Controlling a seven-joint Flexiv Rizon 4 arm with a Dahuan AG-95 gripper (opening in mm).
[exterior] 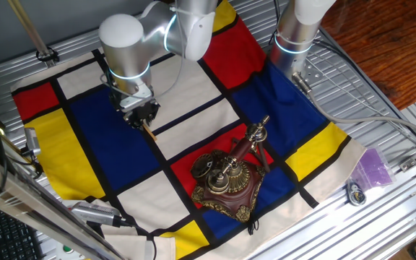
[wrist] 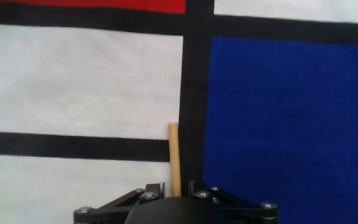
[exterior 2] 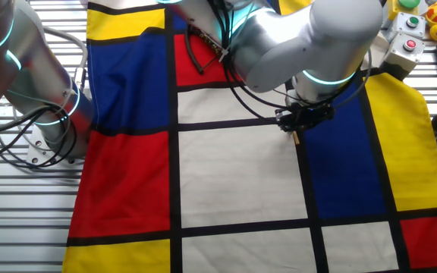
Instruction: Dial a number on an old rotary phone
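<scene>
- Colour-block cloth [exterior: 193, 94] covers table.
- gripper [wrist: 176, 186] clenched on thin wooden stick [wrist: 174, 158], tip down over cloth.
- old rotary phone [exterior: 230, 180] well apart, handset on cradle.

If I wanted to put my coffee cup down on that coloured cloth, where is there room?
The white panel and blue panel beside the gripper lie bare, as does the yellow patch right of the old rotary phone. It is crowded at the phone's red square and directly under the gripper, which holds a wooden stick.
</scene>
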